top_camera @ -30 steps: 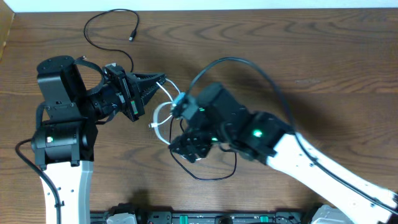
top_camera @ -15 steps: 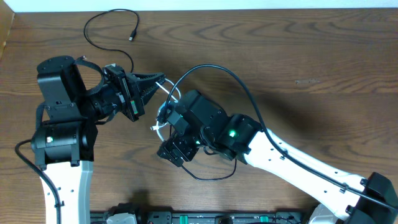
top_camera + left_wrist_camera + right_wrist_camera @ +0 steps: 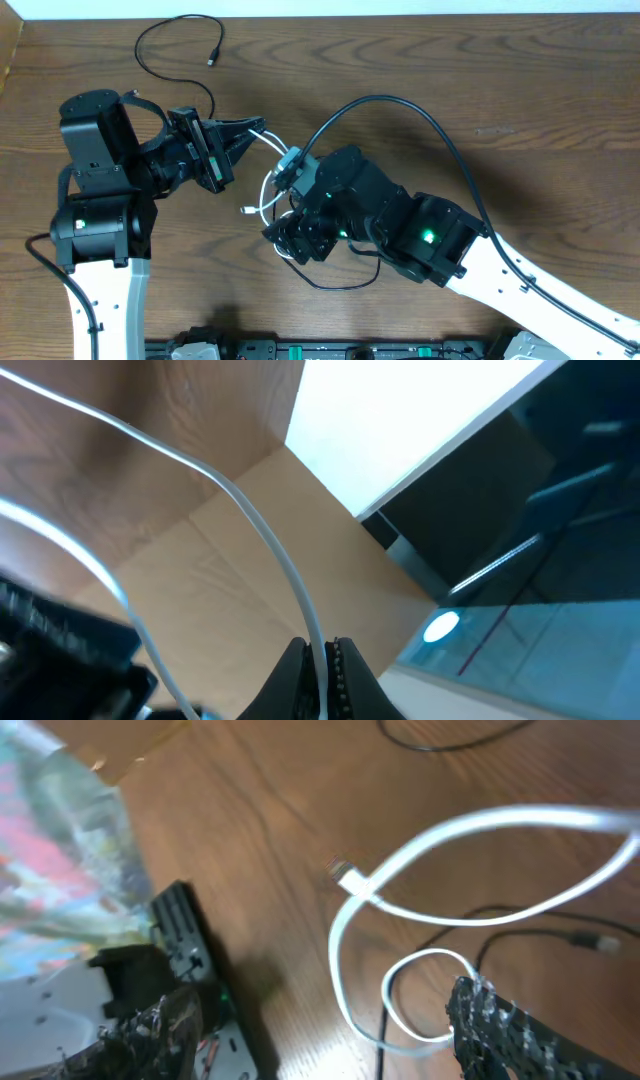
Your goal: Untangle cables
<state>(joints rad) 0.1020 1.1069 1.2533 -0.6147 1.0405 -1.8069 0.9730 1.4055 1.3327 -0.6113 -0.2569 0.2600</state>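
**White cable pinched, right jaws wide**

The left gripper (image 3: 322, 660) is clenched on the thin white cable (image 3: 222, 478). The right gripper (image 3: 320, 1015) is spread wide, the white loop beside one finger. One thin black cable (image 3: 212, 59) lies apart on the dark brown wood-grain tabletop (image 3: 520, 90), another black cable (image 3: 330, 287) by the right arm. A tan board (image 3: 240, 600) walls the table's edge.

Your right gripper (image 3: 288, 238) swung left across the white cable (image 3: 520, 818), then came back right, nearly where it started. Cable's loop, covered midway, is exposed again.

Two black cables (image 3: 212, 58) and one white cable (image 3: 275, 143) — two robot arms (image 3: 100, 200).
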